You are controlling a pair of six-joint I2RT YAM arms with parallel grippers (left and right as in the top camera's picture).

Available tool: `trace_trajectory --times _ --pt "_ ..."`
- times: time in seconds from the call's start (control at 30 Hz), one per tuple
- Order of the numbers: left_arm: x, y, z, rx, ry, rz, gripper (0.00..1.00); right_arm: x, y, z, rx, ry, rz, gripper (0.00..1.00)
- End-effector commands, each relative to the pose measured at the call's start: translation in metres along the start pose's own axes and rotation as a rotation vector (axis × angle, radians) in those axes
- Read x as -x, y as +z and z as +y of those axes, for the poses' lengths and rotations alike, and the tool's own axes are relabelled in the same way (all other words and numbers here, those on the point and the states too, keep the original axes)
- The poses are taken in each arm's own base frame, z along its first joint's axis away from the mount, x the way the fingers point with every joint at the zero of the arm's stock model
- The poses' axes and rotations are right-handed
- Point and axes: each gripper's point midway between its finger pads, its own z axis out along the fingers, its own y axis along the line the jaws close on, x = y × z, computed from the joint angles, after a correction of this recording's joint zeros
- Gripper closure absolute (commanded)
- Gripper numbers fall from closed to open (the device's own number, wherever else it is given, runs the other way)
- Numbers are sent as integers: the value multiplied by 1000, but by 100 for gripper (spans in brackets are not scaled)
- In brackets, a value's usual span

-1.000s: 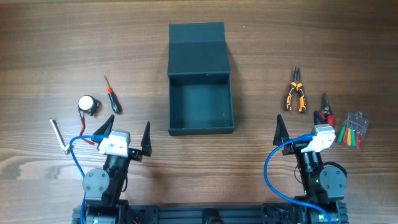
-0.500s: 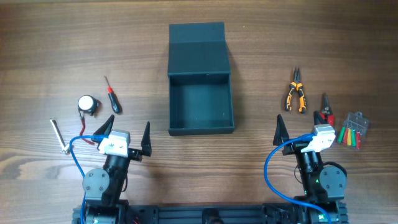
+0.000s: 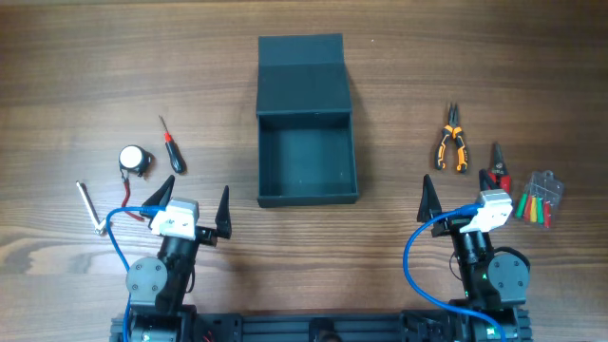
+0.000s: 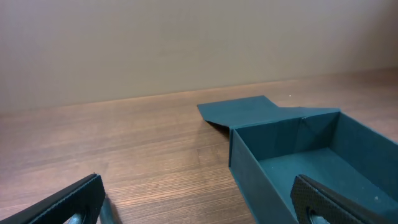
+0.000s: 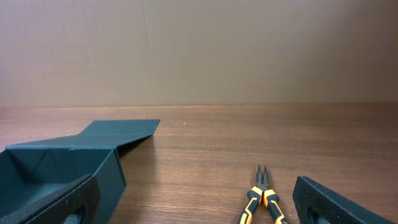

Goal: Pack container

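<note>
The left jaws are held spread wide, with nothing between them, and the right jaws are likewise spread and empty. Just to the left of the left jaws, an L-shaped metal key (image 3: pixel 90 207) is laid flat on the desk (image 3: pixel 66 57). A little ahead of those jaws, on their left side, a round white disc (image 3: pixel 135 160) is seen, and just beyond it a small black-handled screwdriver (image 3: pixel 171 147). Just to the right of the right jaws, a clear case of red and green bits (image 3: pixel 539 198) is found, with red-handled cutters (image 3: pixel 495 171) close beside it. Ahead of the right jaws, orange-and-black pliers (image 3: pixel 452 144) are laid with their tips pointing away. The container (image 3: pixel 306 157) is set ahead of both pairs of jaws and between them, to the right of the left pair and to the left of the right pair. It is open, and its lid (image 3: pixel 301 52) is folded back flat on the far side.
</note>
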Motion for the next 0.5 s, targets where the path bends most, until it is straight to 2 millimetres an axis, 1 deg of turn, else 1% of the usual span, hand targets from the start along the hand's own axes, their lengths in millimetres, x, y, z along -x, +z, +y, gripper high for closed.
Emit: trace_trajectory --times 0.0,0.23,0.3,0.47 --pt "-1 0 -1 -10 19 -1 0 4 -1 -2 -11 18 -18 0" --pt "-1 0 -1 -10 20 -2 0 4 -1 -1 -11 21 -19 0" --pt "6 0 -1 -9 26 -29 0 4 -1 -1 -11 20 -19 0" --pt "5 0 0 1 26 -28 0 5 -1 -2 -13 18 -23 0"
